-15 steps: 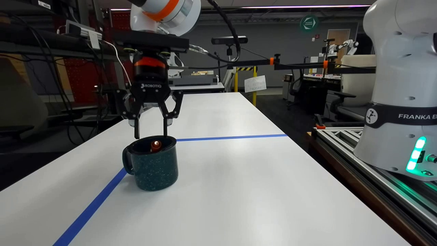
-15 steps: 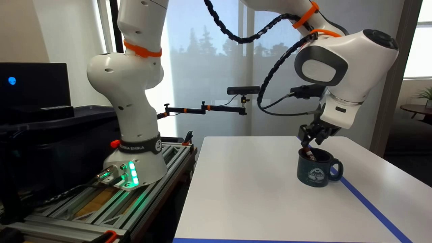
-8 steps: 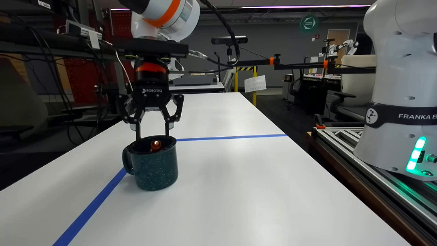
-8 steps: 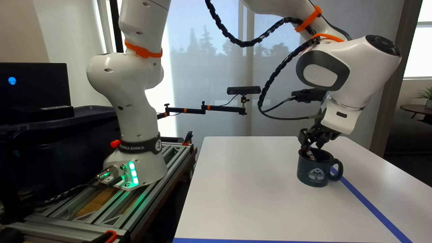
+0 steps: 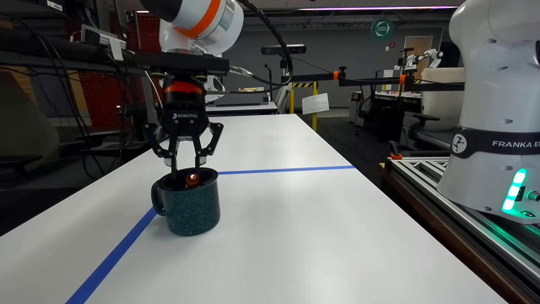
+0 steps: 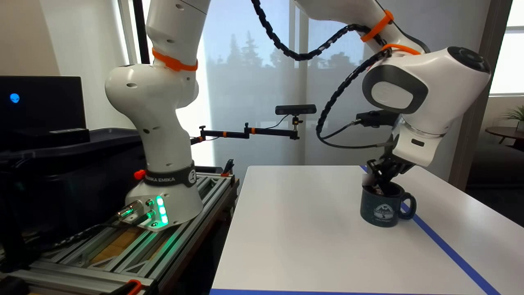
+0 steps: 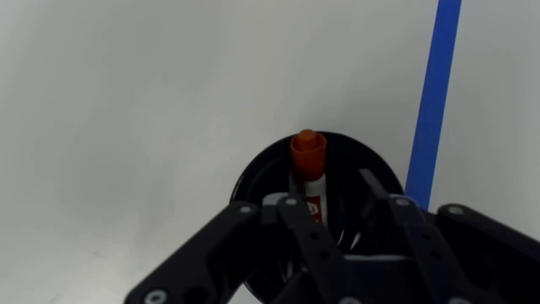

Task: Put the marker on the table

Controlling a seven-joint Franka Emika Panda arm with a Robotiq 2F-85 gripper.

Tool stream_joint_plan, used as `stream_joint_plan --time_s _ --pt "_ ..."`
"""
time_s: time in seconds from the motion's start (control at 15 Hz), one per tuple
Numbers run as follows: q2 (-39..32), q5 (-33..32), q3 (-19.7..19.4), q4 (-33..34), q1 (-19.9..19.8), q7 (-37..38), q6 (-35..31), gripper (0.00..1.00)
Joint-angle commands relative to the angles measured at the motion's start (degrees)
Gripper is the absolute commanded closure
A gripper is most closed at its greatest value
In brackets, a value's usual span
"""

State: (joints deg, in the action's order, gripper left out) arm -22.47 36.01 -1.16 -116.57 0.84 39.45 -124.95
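Note:
The marker [image 7: 310, 164] stands in the dark green speckled mug [image 5: 192, 213], leaning on the rim. Its orange end and part of its white and red label show in the wrist view; its lower part is hidden. It also shows inside the mug in both exterior views [image 5: 192, 181] [image 6: 377, 190]. The mug stands upright on the white table [image 5: 303, 223], by a blue tape line. My gripper [image 5: 185, 170] points down with its fingertips at the mug's mouth. In the wrist view the gripper [image 7: 327, 172] is partly open. The marker is near the left finger, with a gap to the right finger.
Blue tape lines [image 6: 446, 250] run along and across the table. The mug's handle [image 6: 409, 206] sticks out to one side. The robot's base [image 6: 163, 205] stands on a metal frame beside the table. A camera on a black bar [image 6: 295, 110] reaches out near the table.
My gripper has come down to the mug's mouth. Its fingers have moved closer together in the last half second. The mug and the marker have not visibly moved.

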Motion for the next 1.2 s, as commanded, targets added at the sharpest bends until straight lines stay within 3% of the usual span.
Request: stream_joint_plan --time_s 0.0,0.2,0.4,0.6,0.67,0.73,1.13 --pt "-1.2 0.75 0.31 1.48 -0.14 0.24 0.55 0.61" --pt "-2.21 0.69 0.48 2.16 -0.05 0.2 0.58 0.59" --pt "-3.12 0.66 0.64 2.83 -0.04 0.16 0.7 0.63" --pt "-3.69 0.81 0.78 3.4 -0.11 -0.19 0.53 0.98" --pt "-3.11 0.77 0.86 3.08 -0.01 -0.38 0.41 1.0" --pt "-2.2 0.34 0.79 2.49 0.3 0.04 0.24 0.95" --pt "7.41 -0.26 1.1 -3.44 1.34 1.65 3.6 0.95"
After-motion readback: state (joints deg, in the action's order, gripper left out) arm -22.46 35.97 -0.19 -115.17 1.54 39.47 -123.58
